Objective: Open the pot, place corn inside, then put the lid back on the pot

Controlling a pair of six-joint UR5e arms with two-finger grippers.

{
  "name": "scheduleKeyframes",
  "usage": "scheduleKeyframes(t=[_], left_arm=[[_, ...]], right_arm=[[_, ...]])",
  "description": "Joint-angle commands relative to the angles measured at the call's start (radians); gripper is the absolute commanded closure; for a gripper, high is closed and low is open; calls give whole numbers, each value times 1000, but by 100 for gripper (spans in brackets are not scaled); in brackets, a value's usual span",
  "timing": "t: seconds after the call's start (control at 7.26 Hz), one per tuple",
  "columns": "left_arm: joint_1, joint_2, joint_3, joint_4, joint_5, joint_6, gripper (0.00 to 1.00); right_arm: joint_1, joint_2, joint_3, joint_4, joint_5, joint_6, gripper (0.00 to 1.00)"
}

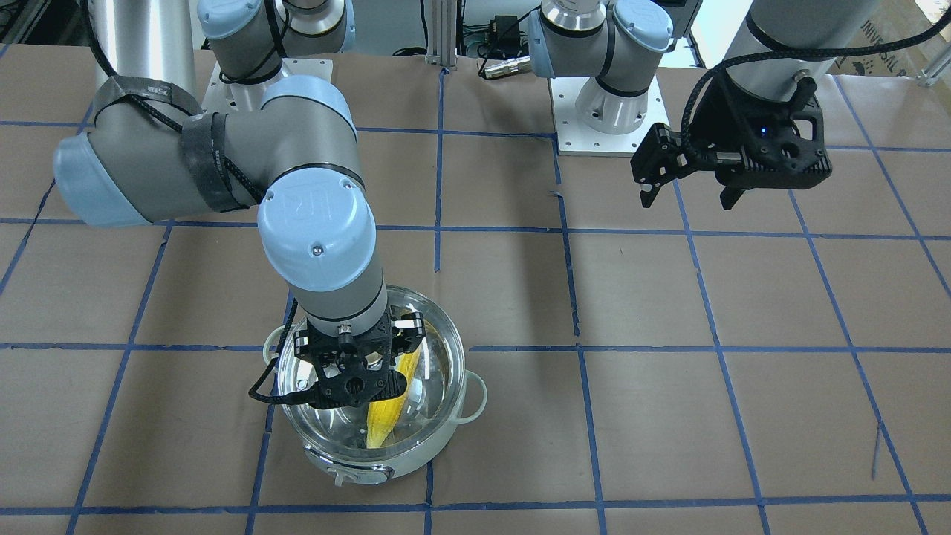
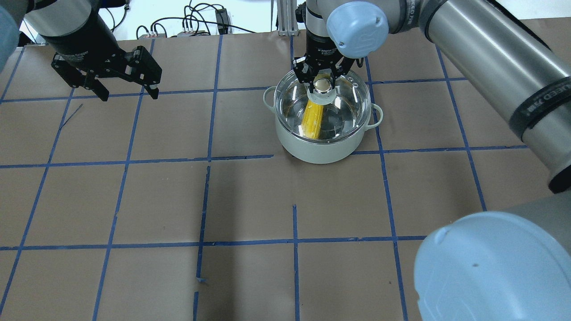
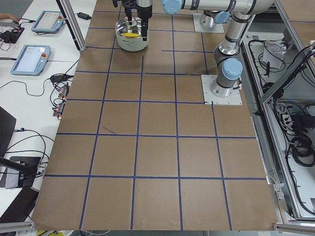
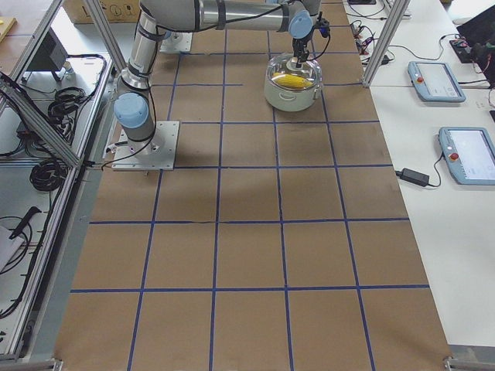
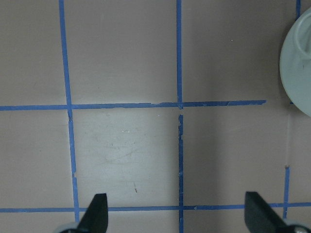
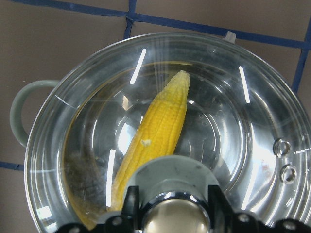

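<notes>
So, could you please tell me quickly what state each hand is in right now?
Left hand: open, holding nothing.
Right hand: closed on the knob of the lid, which sits on the pot.

Bright even overhead light, white strip glare on the lid, soft shadows on the table, knob close-up blurred

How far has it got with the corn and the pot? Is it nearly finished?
Nearly done. The corn lies inside the pot, and the glass lid sits on the rim, covering it. The right gripper looks closed on the lid's knob, so letting go and pulling away seems to be all that is left. The left gripper hangs open off to the side, holding nothing.
</notes>
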Motion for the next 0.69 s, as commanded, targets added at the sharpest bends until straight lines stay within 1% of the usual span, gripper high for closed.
scheduleKeyframes(t=[0.0,0.28,0.41,0.55], left_arm=[[-1,0,8,-43,9,-12,0],[0,3,14,-72,9,-15,0],[0,0,20,-78,9,-15,0],[0,3,20,-77,7,-15,0]], right_arm=[[0,3,2,0,6,0,68],[0,6,-1,0,6,0,68],[0,6,-1,0,-3,1,49],[0,6,-1,-18,-7,0,3]])
